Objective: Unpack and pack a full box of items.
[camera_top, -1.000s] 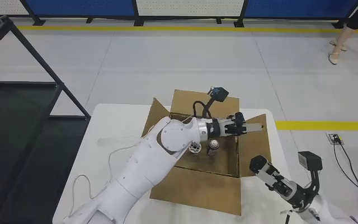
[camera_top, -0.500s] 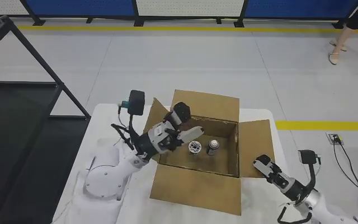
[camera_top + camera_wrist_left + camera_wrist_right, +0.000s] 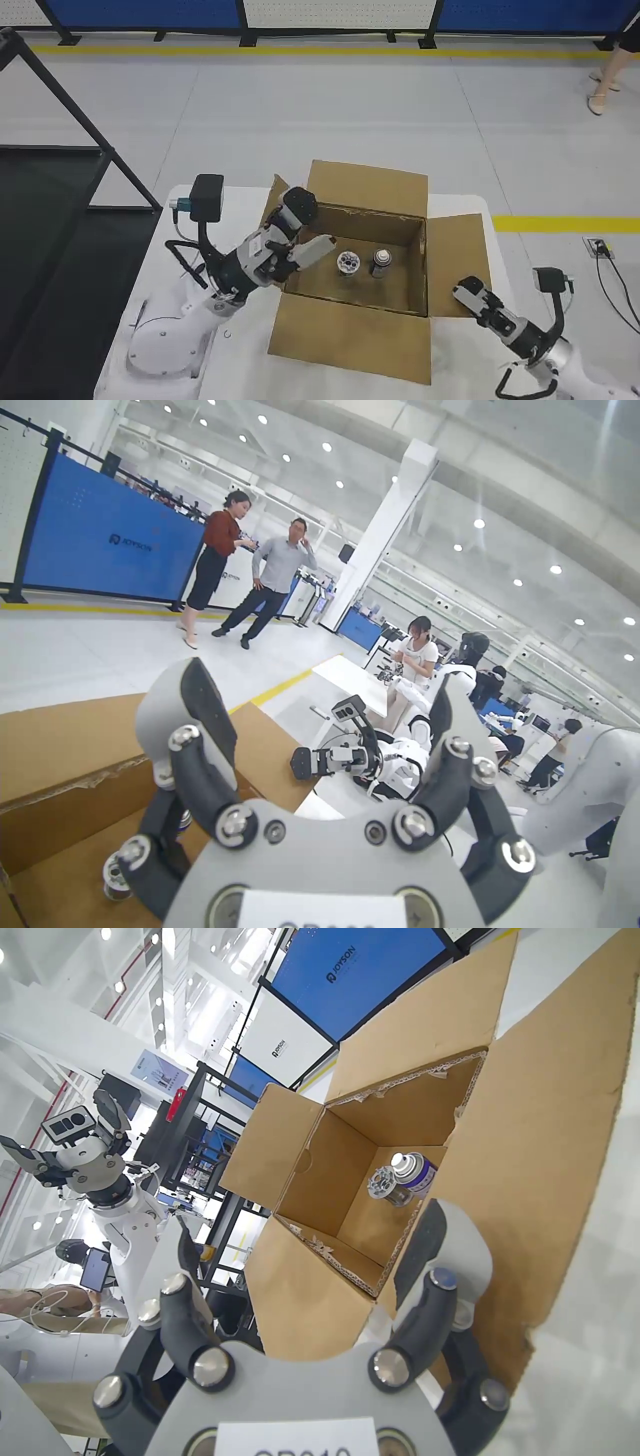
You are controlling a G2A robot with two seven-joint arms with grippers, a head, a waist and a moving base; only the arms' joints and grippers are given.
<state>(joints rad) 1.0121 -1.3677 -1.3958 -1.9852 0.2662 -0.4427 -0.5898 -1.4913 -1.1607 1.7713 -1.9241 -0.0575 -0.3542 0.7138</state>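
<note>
An open cardboard box [image 3: 395, 190] stands mid-table with all flaps folded out. On its floor stand a spray can [image 3: 381, 262] and, a small gap to its left, a short silver-lidded jar [image 3: 346, 262]; the can [image 3: 411, 1171] and the jar [image 3: 382, 1185] also show in the right wrist view. My left gripper [image 3: 305, 230] hangs open and empty above the box's left flap, pointing across the box [image 3: 65, 745]. Off the box's front right corner, below the right flap, my right gripper [image 3: 468, 297] is open and empty, facing the box [image 3: 320, 1288].
The white table [image 3: 245, 375] has bare strips left and right of the box. The right flap [image 3: 455, 250] and front flap [image 3: 350, 345] lie spread outward. A black metal frame [image 3: 60, 100] stands beyond the table's left edge.
My left arm has swung from reaching over the box's far right side back to its left flap. The right arm has drawn back slightly toward the table's front right.
</note>
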